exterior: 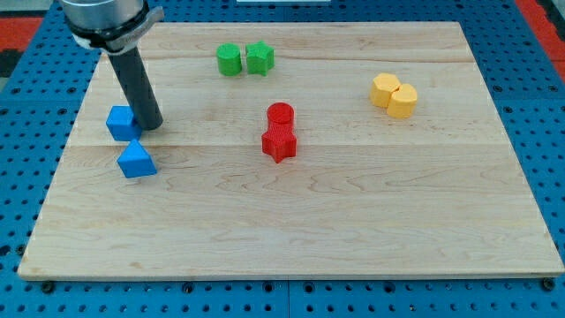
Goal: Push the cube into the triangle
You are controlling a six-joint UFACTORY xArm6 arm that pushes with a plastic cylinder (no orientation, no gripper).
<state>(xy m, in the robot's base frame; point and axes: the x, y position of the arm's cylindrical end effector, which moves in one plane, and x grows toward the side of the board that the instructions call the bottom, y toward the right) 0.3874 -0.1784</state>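
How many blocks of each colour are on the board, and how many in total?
Blue: 2, a cube and a triangle
Green: 2
Red: 2
Yellow: 2
Total: 8

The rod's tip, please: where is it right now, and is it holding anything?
My tip: holds nothing; it rests beside the blue cube, on its right, just above the blue triangle.
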